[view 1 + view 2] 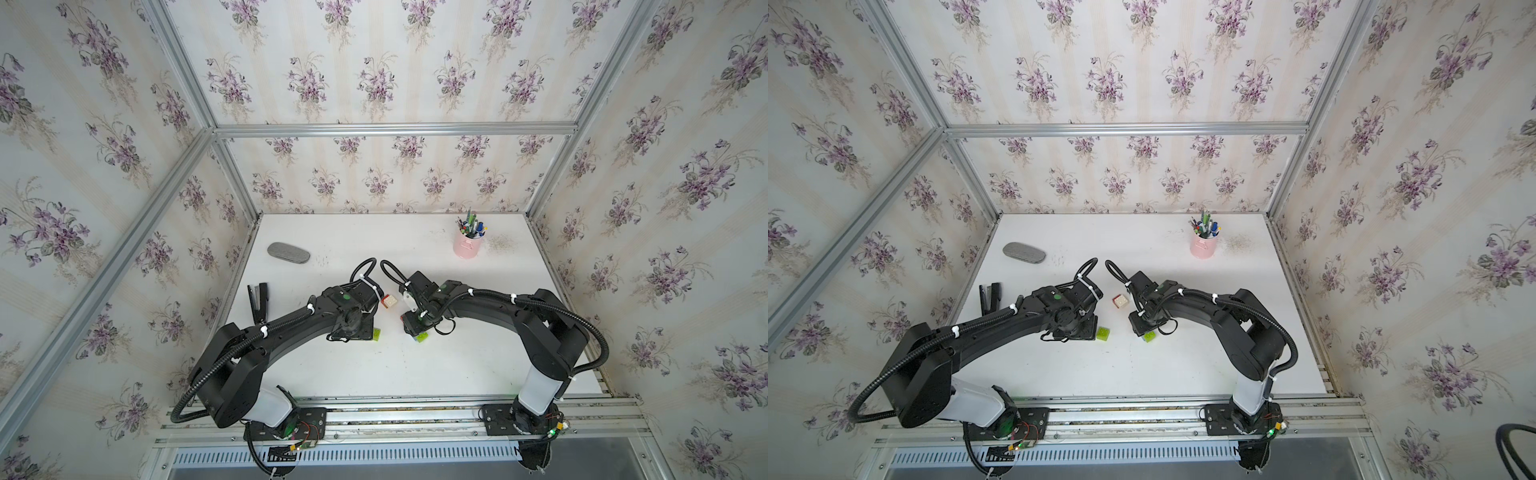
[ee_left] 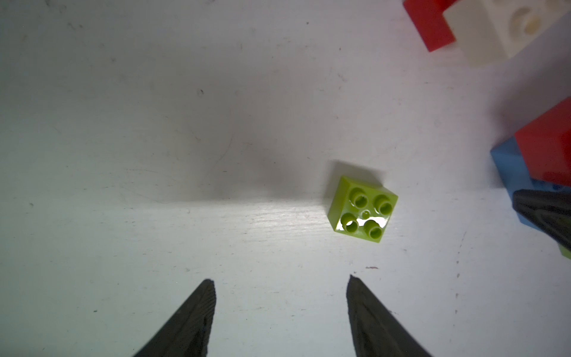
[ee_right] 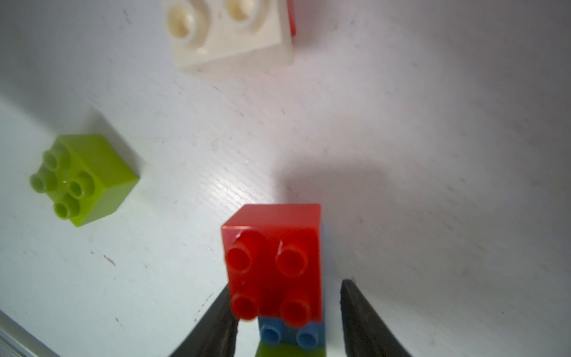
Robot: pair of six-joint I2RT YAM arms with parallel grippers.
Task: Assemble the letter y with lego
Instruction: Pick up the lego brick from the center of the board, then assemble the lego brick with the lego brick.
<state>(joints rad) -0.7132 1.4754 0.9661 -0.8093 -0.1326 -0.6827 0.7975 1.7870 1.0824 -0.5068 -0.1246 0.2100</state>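
The right gripper straddles the blue bar on the table, jaws apart, with a gap showing on one side. The bar's long axis runs lengthwise between the jaws, with a red brick on its far end. The loose green brick sits just beside the left gripper, which is open and empty.

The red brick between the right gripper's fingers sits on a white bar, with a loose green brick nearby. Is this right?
No. In the right wrist view the bar under the red brick is blue, not white. Otherwise right: it stands between the fingers of the right gripper, and the loose green brick lies nearby.
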